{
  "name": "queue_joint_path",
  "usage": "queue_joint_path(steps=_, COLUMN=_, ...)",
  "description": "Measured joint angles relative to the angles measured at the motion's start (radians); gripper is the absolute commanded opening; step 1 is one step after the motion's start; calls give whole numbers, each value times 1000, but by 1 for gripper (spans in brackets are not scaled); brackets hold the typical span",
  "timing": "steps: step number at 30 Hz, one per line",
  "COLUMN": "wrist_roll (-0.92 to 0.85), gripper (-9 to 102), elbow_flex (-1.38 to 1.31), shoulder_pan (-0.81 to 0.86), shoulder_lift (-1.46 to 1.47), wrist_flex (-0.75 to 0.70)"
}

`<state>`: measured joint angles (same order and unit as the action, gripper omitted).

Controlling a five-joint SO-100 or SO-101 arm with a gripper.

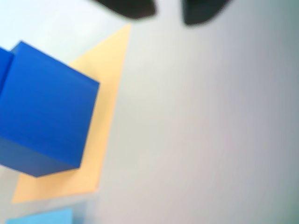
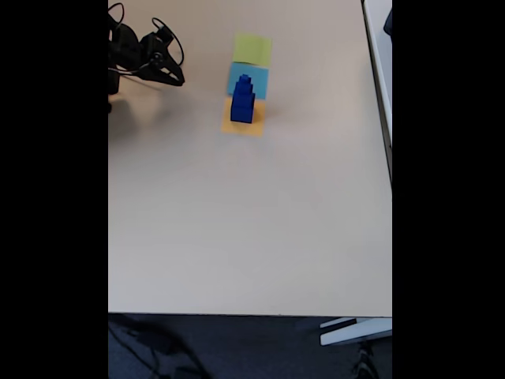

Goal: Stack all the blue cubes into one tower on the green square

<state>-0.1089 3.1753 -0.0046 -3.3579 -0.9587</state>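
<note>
Beige table (image 2: 237, 237) above dark floor (image 2: 237, 347); black hand (image 2: 175, 77) apart, empty.

In the fixed view, the cube tower (image 2: 242, 99) stands on the nearest square (image 2: 243, 124), the tool (image 2: 175, 77) well left.

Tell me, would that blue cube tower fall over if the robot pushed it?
Probably. The blue cube tower is taller than wide, cubes just stacked, so a high push likely topples the small top ones. The biggest cube sits flat-faced on the orange square; it would likely slide, not roll.
</note>
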Motion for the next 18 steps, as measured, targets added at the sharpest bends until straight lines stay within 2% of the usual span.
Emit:
queue_joint_path(steps=3, wrist_roll=74, gripper=0, elbow_flex=0, shoulder_pan=-8, shoulder_lift=0, wrist_flex=28)
queue_joint_path(steps=9, wrist_roll=281, gripper=0, elbow_flex=0, shoulder_pan=-12, shoulder_lift=0, wrist_flex=198)
queue_joint_path(steps=13, wrist_roll=489, gripper=0, elbow_flex=0, shoulder_pan=-12, shoulder_lift=0, wrist_flex=293)
queue_joint_path(steps=18, wrist_roll=653, gripper=0, elbow_flex=-20, shoulder_pan=-14, shoulder_lift=0, wrist_flex=377)
